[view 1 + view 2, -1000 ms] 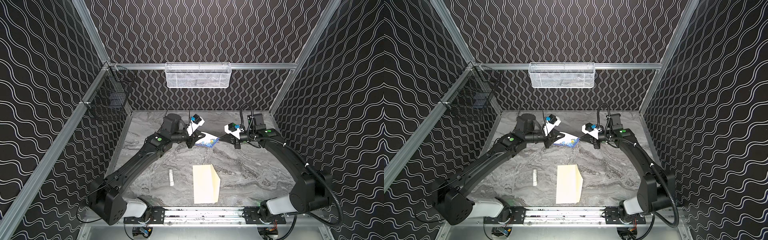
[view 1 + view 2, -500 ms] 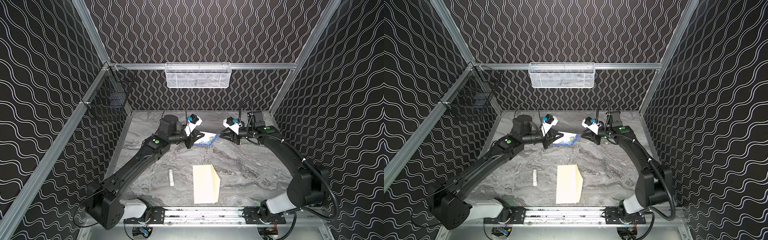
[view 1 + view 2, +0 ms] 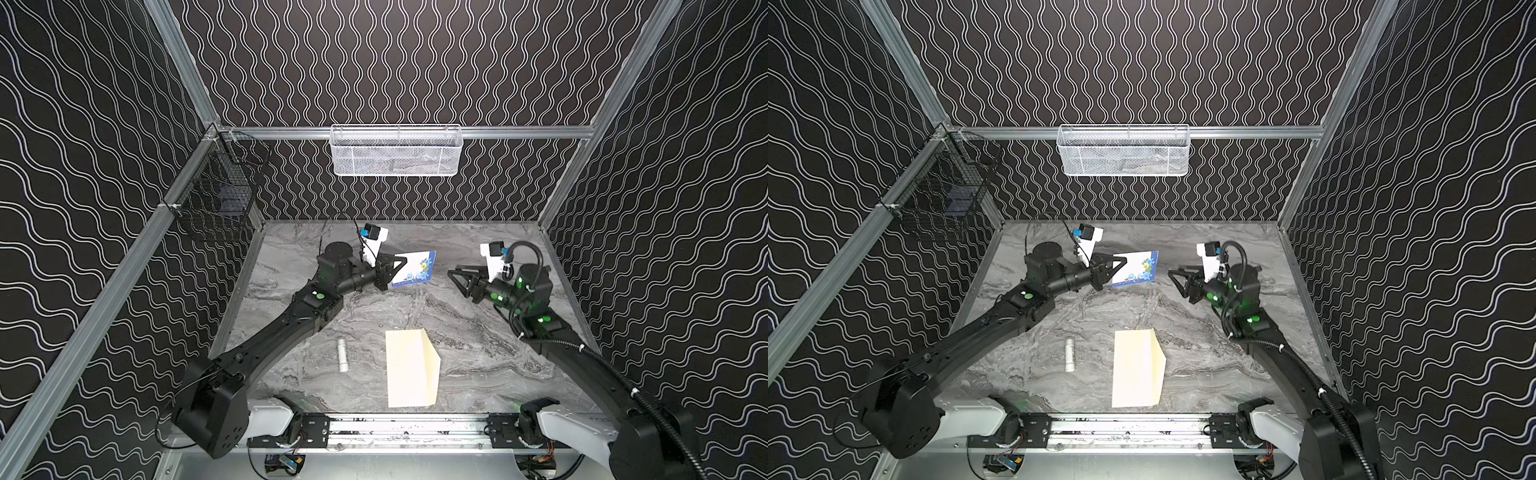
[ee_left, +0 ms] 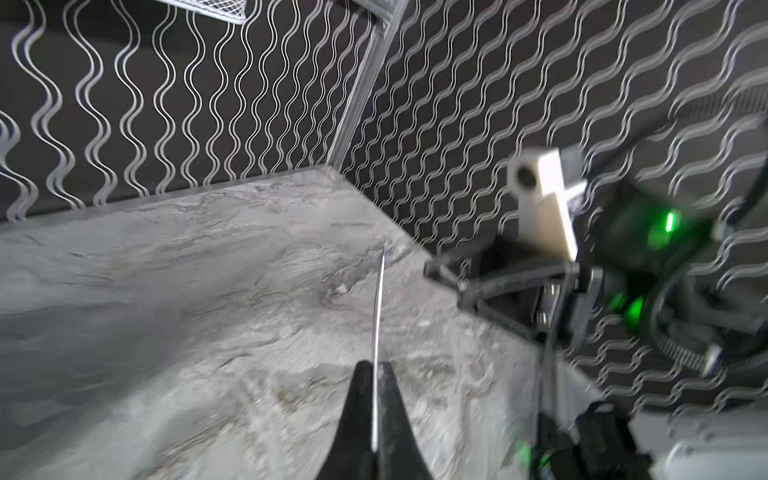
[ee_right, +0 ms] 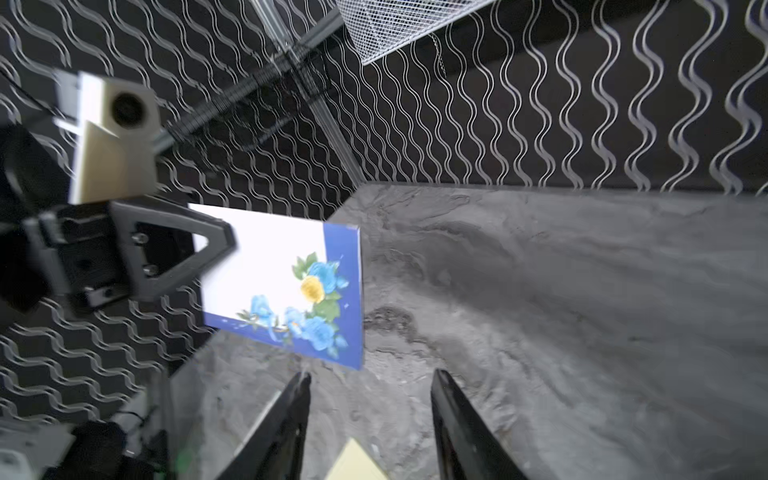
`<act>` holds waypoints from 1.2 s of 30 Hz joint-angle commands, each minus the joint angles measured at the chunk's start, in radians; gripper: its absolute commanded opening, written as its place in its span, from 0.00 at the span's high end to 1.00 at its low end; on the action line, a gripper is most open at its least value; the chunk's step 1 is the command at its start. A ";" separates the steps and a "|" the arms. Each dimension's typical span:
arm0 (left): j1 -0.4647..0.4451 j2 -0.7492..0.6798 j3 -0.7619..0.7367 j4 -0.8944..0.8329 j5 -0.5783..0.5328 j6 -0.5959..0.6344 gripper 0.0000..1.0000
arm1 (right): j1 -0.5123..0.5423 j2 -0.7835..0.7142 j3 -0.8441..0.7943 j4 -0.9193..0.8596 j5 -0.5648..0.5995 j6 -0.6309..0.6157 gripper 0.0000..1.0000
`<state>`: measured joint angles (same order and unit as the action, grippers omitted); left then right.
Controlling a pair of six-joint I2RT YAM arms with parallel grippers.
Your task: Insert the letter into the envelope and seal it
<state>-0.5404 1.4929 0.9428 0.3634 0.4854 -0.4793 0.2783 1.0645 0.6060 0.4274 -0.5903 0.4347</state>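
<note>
Released on one side, the thin white paper letter with a dark blue border and blue-and-yellow flowers in its corner [image 3: 417,270] now hangs from one arm only. The right arm's black parallel gripper [image 3: 453,275], which pinched its right edge a second ago, has let go and drawn back to the right.

At the near left of the grey marbled tabletop [image 3: 478,332] lies a small white cylinder [image 3: 343,354], with neither arm near it. Farther back, toward the middle, the left arm's black parallel gripper [image 3: 401,266] is clamped tight on the letter's left edge and holds the sheet tilted up, clear of the table. The left wrist view shows the paper edge-on [image 4: 378,311] between the pressed fingers. This one-sided grip leaves the flowered right edge free, probably so the right gripper can take hold of it again from a new angle.

Near the middle front, the plain cream paper envelope [image 3: 411,370] lies flat with its slanted edge toward the right. It is well apart from the letter, which is not yet inside it.

On the right, the right gripper's jaws stand apart and empty, pointing toward the letter's free edge. That hand seems freed to grip the letter afresh.
</note>
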 commanded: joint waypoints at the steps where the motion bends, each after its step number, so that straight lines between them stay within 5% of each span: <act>1: -0.017 0.017 -0.051 0.312 -0.058 -0.269 1.00 | 0.002 -0.062 -0.103 0.368 -0.002 0.475 0.46; 7: -0.056 0.018 -0.152 0.523 -0.246 -0.499 1.00 | 0.032 -0.099 -0.248 0.608 0.130 0.875 0.42; 10: -0.059 0.002 -0.166 0.554 -0.297 -0.551 1.00 | 0.092 -0.065 -0.293 0.769 0.218 0.978 0.41; 17: -0.107 -0.007 -0.204 0.567 -0.432 -0.690 1.00 | 0.228 0.043 -0.275 0.965 0.359 1.032 0.34; 23: -0.130 0.002 -0.218 0.580 -0.464 -0.750 1.00 | 0.306 0.091 -0.225 0.911 0.456 1.018 0.30; 29: -0.138 0.034 -0.213 0.645 -0.433 -0.797 1.00 | 0.314 0.160 -0.157 0.852 0.418 1.042 0.25; 36: -0.148 0.040 -0.216 0.691 -0.433 -0.806 1.00 | 0.313 0.241 -0.097 0.909 0.415 1.067 0.37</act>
<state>-0.6876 1.5295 0.7246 0.9817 0.0547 -1.2774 0.5900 1.2869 0.4805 1.2747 -0.1711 1.4681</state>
